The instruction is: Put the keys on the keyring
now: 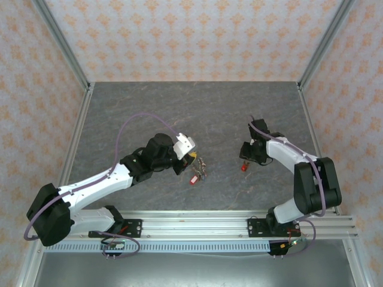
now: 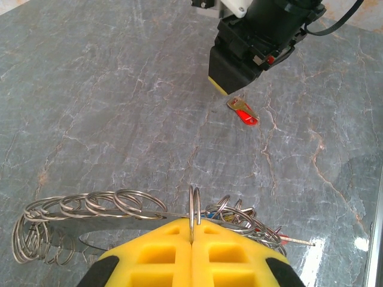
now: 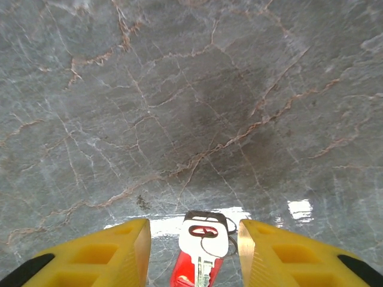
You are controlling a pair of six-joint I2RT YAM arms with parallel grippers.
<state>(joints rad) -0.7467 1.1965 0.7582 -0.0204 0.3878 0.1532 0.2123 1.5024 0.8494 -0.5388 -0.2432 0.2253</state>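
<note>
Pinching the keyring (image 2: 90, 206) wire between fully closed left gripper (image 2: 191, 236) fingers, loops fanned to either side. Straddling a lone red-tagged key (image 3: 200, 251), well right of the keyring, with right gripper (image 3: 192, 236) jaws partly apart, not touching it.

keyring (image 2: 122, 206): looped wire, gripped at rim | red-tagged key (image 3: 202, 242): flat on table (image 3: 179, 89), well apart

Red-tagged key (image 3: 202, 239) is cut off by the lower frame edge; near arc of the keyring (image 2: 128, 200) is hidden behind the left gripper (image 2: 191, 239).
</note>
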